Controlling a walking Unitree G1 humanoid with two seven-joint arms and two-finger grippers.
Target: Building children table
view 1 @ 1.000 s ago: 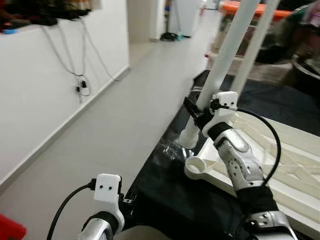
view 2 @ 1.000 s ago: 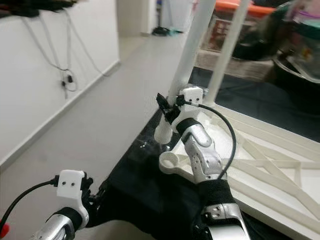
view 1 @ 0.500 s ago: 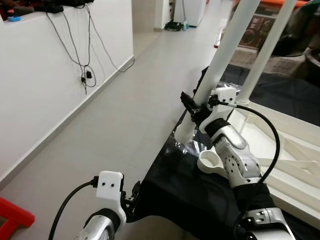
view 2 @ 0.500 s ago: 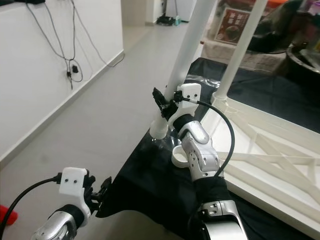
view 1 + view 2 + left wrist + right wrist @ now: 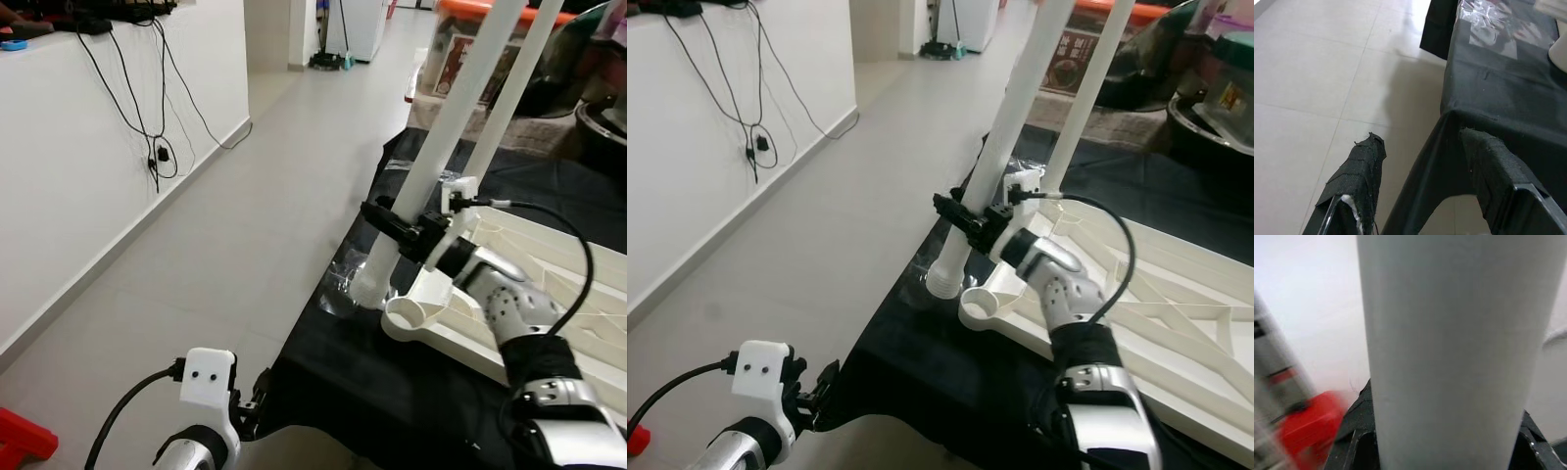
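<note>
The right end effector is pinched on a white leg, its black fingers clamped on either side of the tube low down, a little above the leg's ribbed lower end. In the right wrist view the leg stands between the two dark fingers. The right arm reaches forward and to the left across the corner of the tabletop, wrist turned sideways, a black cable looping over the forearm. The leg tilts, its top leaning away to the right, its foot hanging just beside the round socket at the tabletop's near corner, not in it. A second leg already stands upright in the tabletop behind. The white ribbed tabletop lies upside down on a surface covered with black cloth. The left end effector is spread apart, holding nothing, low by the cloth's edge above the tiled floor; the left arm is drawn in close. No writing can be read.
</note>
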